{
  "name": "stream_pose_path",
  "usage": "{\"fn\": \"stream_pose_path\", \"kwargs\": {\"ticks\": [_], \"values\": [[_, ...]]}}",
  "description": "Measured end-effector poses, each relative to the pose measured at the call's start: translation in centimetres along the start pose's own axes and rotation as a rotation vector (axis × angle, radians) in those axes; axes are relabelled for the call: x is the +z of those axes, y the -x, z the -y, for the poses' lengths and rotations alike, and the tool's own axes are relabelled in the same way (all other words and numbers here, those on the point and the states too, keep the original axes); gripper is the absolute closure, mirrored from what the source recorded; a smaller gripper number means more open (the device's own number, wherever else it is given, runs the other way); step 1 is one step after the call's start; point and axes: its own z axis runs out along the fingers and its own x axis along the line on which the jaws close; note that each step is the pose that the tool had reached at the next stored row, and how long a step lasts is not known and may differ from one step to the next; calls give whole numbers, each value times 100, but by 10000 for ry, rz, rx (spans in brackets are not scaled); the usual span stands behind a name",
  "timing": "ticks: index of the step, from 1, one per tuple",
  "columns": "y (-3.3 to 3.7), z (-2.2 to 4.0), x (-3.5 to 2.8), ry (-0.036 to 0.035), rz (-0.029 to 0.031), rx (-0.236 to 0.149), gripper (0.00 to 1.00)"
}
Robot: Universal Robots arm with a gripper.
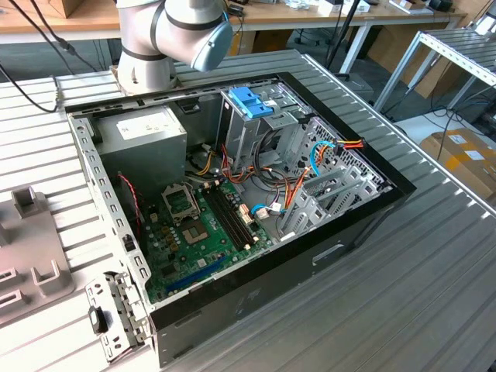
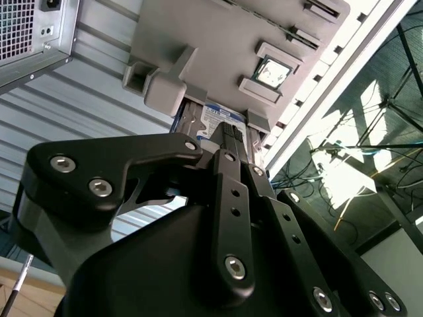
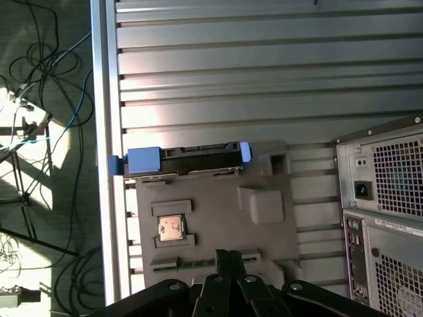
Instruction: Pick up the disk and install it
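- The disk (image 3: 188, 157) is parked in the grey fixture plate (image 3: 218, 211), along the plate's side farthest from the end effector (image 3: 229, 253). It is outside the PC case (image 1: 256, 279).
- In the first wrist view you can see its dark body with a blue tab (image 3: 142, 160) on one end and a smaller blue bit on the other. The tab end sits right at the edge rail (image 3: 104, 99) of the tabletop (image 3: 264, 66).
- The end effector's fingers look pressed together with nothing between them. It hangs over the plate and points toward the disk, but it's clearly apart from it.
- In the second wrist view the fingertips line up in front of the disk's labelled face.
- A small square chip (image 3: 170, 229) sits in a pocket of the same plate, between the disk and the end effector.
- In the exterior view the PC case lies open on its side mid-tabletop, with the arm (image 1: 174, 35) at 12 o'clock from it and the fixture plate at about 9 o'clock.
- Inside the case, the power supply (image 1: 143, 136) is around 11 o'clock, the motherboard (image 1: 201, 225) around 7, and the drive cage (image 1: 248, 132) up around 1. The cage has the blue handle (image 1: 252, 102) on top.
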Motion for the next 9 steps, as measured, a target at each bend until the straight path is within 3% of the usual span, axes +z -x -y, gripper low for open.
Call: {"fn": "stream_pose_path", "kwargs": {"ticks": [9], "values": [[-72,5,-2,1,3,0,89]]}}
